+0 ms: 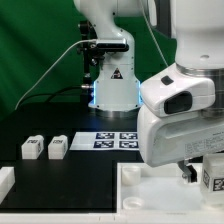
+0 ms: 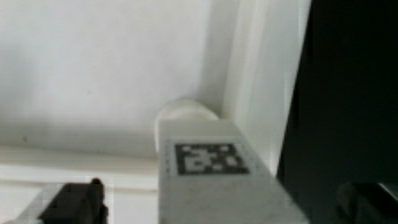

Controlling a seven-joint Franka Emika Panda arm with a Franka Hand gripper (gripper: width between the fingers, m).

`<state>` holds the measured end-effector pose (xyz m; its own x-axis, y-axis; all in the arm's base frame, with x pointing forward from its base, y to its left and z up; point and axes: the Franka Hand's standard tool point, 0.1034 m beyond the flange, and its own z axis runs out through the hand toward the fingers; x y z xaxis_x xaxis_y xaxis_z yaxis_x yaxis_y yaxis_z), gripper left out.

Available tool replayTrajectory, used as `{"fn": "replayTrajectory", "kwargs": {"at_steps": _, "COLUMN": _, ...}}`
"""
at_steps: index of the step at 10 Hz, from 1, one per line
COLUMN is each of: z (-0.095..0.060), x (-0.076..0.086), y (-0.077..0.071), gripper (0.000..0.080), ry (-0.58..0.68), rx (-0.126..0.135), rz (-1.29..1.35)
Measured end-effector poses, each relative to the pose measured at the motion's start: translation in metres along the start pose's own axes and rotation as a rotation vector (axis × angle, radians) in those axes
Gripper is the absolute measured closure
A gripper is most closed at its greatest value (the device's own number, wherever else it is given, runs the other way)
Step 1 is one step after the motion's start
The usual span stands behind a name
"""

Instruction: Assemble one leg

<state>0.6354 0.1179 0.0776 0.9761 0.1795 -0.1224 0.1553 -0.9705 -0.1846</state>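
Observation:
A white leg [image 2: 214,150] with a square marker tag stands in a corner of the large white rimmed tray [image 2: 89,80]. My gripper [image 2: 217,205] straddles the leg's upper end. Its dark fingers [image 2: 71,203] stand apart from the leg, with a gap on each side, so it is open. In the exterior view the gripper [image 1: 205,172] is low at the right, over the tray [image 1: 150,195], with the tagged leg [image 1: 212,178] under it. Two more legs [image 1: 33,148] [image 1: 57,147] lie on the black table at the exterior view's left.
The marker board [image 1: 118,139] lies on the table in front of the arm's base [image 1: 112,95]. Another white part [image 1: 5,182] shows at the exterior view's left edge. A green curtain hangs behind.

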Motion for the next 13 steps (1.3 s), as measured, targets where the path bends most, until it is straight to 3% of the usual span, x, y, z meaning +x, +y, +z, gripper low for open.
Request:
{"fn": "replayTrajectory", "kwargs": {"at_steps": 1, "z": 0.0004, "x": -0.0002, "y": -0.0006, "gripper": 0.015, "ry": -0.001, "rx": 0.001, "rz": -0.001}}
{"fn": "replayTrajectory", "kwargs": {"at_steps": 3, "z": 0.0013, "x": -0.0004, "y": -0.0005, "gripper": 0.0383, "ry": -0.003, "rx": 0.001, "rz": 0.0}}
{"fn": "replayTrajectory", "kwargs": {"at_steps": 4, "z": 0.0013, "x": -0.0004, "y": 0.0004, "gripper": 0.0383, "ry": -0.002, "rx": 0.0, "rz": 0.001}}
{"fn": "replayTrajectory", "kwargs": {"at_steps": 5, "z": 0.0013, "x": -0.0004, "y": 0.0006, "gripper": 0.0504, "ry": -0.002, "rx": 0.0, "rz": 0.001}}
{"fn": "replayTrajectory", "kwargs": {"at_steps": 8, "z": 0.001, "x": 0.0008, "y": 0.0017, "gripper": 0.0504, "ry": 0.041, "rx": 0.012, "rz": 0.136}}
{"fn": "replayTrajectory", "kwargs": {"at_steps": 12, "z": 0.001, "x": 0.0016, "y": 0.0044, "gripper": 0.0504, "ry": 0.079, "rx": 0.088, "rz": 0.864}}
{"fn": "replayTrajectory", "kwargs": {"at_steps": 13, "z": 0.001, "x": 0.0014, "y": 0.0045, "gripper": 0.0504, "ry": 0.076, "rx": 0.091, "rz": 0.897}}
